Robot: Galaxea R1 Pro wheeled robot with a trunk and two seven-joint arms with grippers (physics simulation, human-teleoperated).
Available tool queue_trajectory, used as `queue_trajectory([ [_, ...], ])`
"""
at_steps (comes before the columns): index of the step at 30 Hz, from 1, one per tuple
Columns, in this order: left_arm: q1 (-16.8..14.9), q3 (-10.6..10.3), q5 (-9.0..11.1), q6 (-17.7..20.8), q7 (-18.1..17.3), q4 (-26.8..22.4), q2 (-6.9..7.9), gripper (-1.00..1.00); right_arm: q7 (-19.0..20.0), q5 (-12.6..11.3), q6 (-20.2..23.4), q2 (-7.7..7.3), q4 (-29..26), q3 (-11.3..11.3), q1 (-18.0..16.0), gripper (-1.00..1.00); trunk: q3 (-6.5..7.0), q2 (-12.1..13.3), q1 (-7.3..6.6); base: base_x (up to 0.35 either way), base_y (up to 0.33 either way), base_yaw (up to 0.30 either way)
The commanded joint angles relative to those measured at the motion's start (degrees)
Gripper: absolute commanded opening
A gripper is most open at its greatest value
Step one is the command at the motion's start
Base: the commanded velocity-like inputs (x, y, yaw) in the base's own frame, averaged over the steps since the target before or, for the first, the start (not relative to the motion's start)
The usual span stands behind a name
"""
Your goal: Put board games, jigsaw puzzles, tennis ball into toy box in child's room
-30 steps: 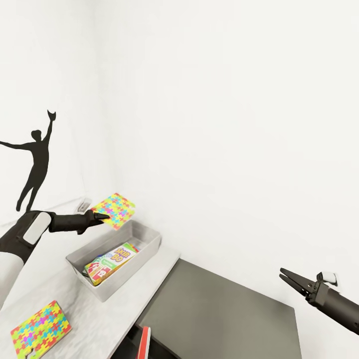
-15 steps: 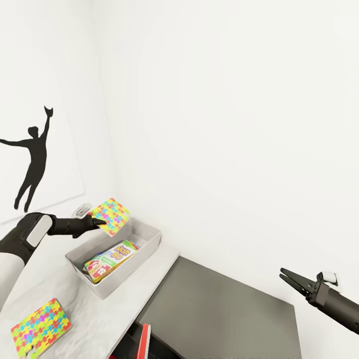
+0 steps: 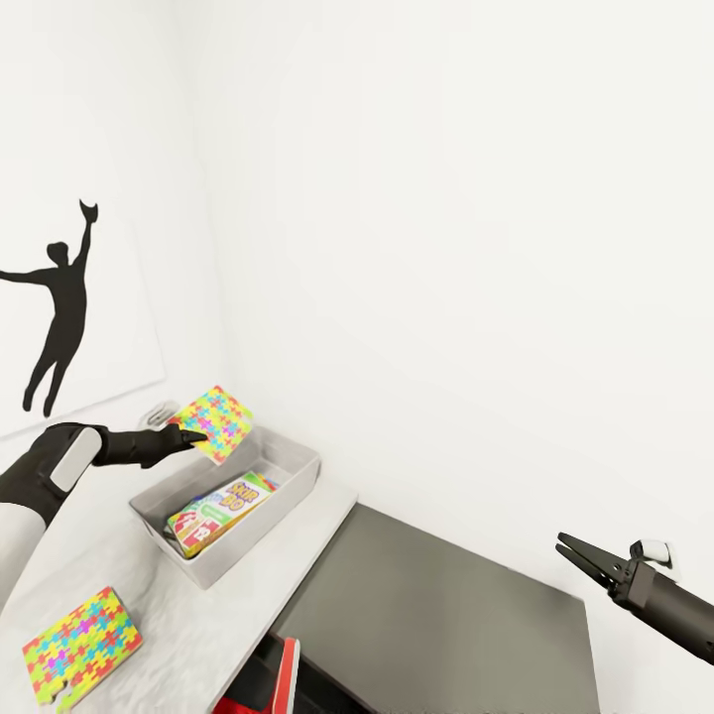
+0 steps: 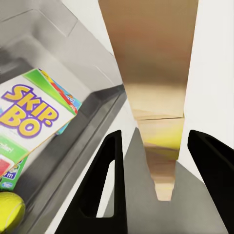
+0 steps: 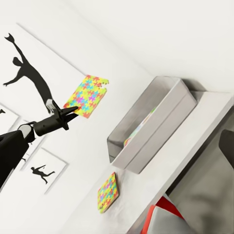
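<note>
The left gripper [image 3: 190, 434] is pinched on the edge of one puzzle [image 3: 214, 422], holding it tilted in the air over the far end of the bin [image 3: 223, 555], close to the wall. The risk, as I read it, is the release: the board hangs above the far rim, so if it is let go here it could catch the rim and tip out behind the bin, or stand wedged against the wall.

Inside the bin lie a Skip-Bo box [image 3: 223, 509] on other games and, in the left wrist view, the ball [image 4: 9, 211] beside it. The second puzzle [image 3: 81, 635] lies flat near the bench's near edge, well apart from either gripper. The right gripper [image 3: 583, 558] hangs empty over the dark corner section [image 3: 436, 615]; its jaws are spread open.
</note>
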Motion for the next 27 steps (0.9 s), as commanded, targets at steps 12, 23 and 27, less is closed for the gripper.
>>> queue_trajectory([
  [12, 0.0, -0.2, 0.0, -0.5, -1.5, -0.5, 0.38, -1.0, 0.2, 0.1, 0.1, 0.0, -0.1, 0.0, 0.0, 1.0, -1.16, -0.1, 0.02, 0.0, 0.0, 0.0],
  [23, 0.0, -0.5, -0.3, -0.6, -10.0, 0.5, 3.4, -1.0, 0.2, 0.1, 0.1, 0.0, -0.2, -1.1, 0.0, 1.0, -2.19, -0.1, 0.02, 0.0, 0.0, 0.0],
  [27, 0.0, -0.6, -2.8, -1.3, -10.3, 0.6, 3.41, -1.0, 0.3, 0.1, 0.1, 0.0, -0.2, -1.2, 0.1, 1.0, -2.56, -0.1, 0.02, 0.0, 0.0, 0.0],
])
